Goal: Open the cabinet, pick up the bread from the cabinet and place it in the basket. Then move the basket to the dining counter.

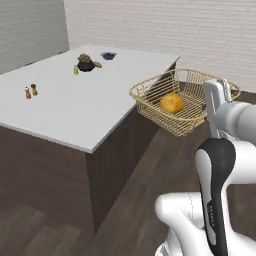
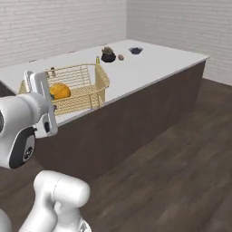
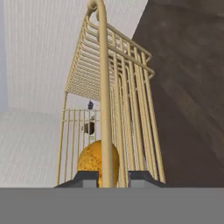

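The golden wire basket (image 1: 186, 107) hangs in the air by the dining counter's (image 1: 75, 105) right edge. In it lies the round orange bread (image 1: 171, 103). My gripper (image 3: 107, 177) is shut on the basket's rim wire (image 3: 105, 87), one finger on each side of it. The hand view looks along the basket (image 3: 127, 109) with the bread (image 3: 94, 159) just past the fingertips. From the right base view the basket (image 2: 88, 86) with the bread (image 2: 59, 91) overlaps the dining counter's (image 2: 154, 63) near edge, and my gripper (image 2: 37, 84) sits at its near rim. The cabinet is out of view.
On the far part of the counter stand a dark pot with a plant (image 1: 85, 63), a dark bowl (image 1: 108, 55), a small yellow bottle (image 1: 76, 70) and a brown lump (image 1: 97, 64). Two small shakers (image 1: 31, 91) stand at its left. Dark wooden floor (image 2: 181, 172) surrounds the island.
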